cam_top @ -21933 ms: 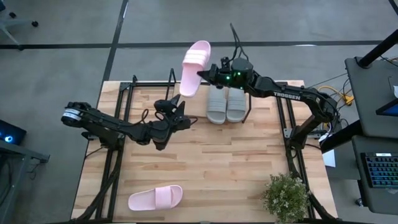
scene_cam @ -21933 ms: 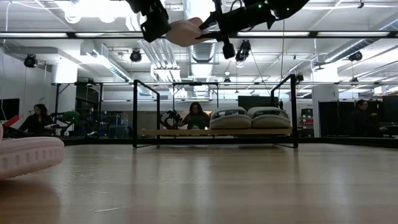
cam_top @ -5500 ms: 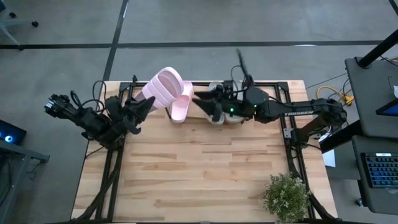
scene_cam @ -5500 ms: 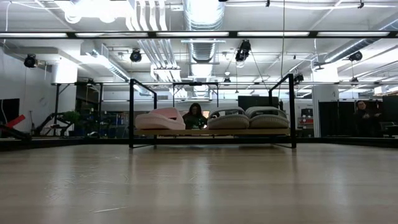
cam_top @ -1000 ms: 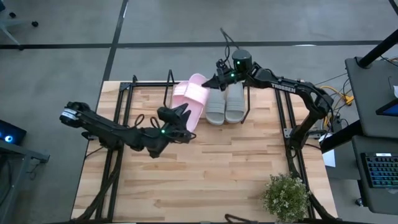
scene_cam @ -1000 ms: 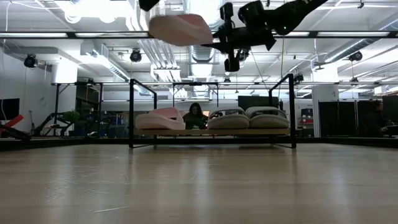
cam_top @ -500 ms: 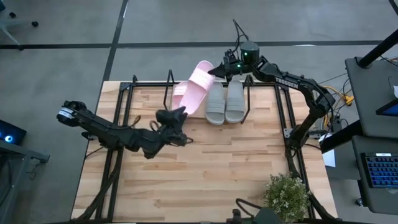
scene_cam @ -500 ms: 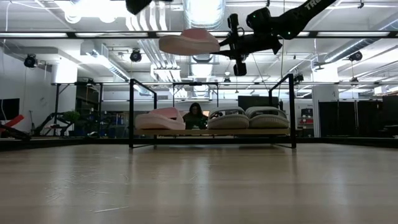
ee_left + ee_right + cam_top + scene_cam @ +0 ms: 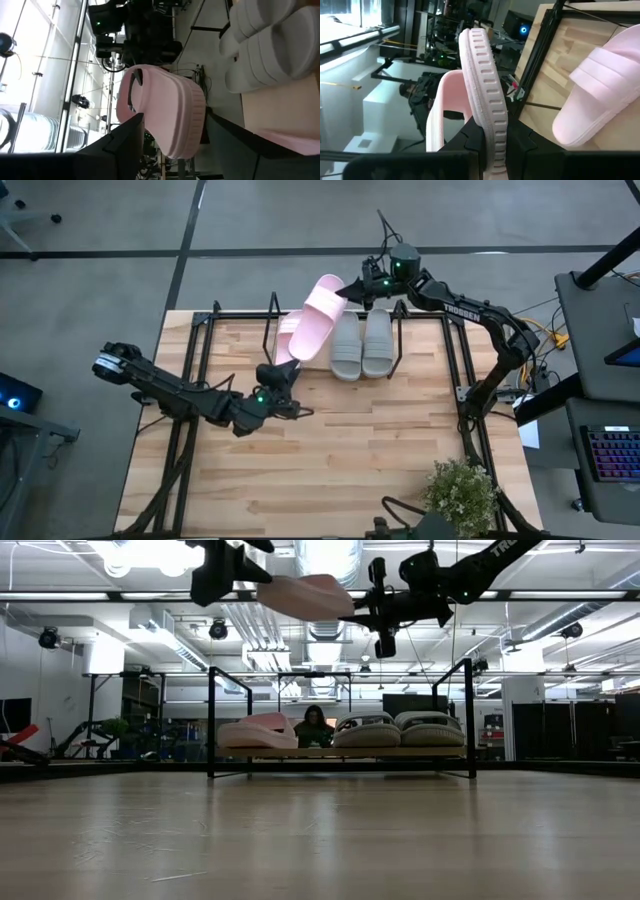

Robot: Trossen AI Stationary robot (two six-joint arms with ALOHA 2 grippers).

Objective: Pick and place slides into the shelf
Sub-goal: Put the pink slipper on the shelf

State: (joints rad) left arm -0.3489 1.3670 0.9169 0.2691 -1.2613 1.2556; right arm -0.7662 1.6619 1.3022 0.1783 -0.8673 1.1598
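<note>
— Holding a pink slide (image 9: 322, 318) by its side edge, the right claw (image 9: 358, 288) is clenched on it, high above the shelf (image 9: 240, 313). Its long axis runs from that claw out toward the left arm.
— And the left claw (image 9: 281, 374)?
— Released, empty, hovering over the worktop (image 9: 330, 450) just short of the slide's heel. The right arm is nearer.
— Beyond?
— Below the held slide, the other pink slide (image 9: 257, 731) and the grey pair (image 9: 362, 345) sit on the shelf; the free slot lies between them, I judge.

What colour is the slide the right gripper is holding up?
Pale pink slide, clearest in the high view.
</note>
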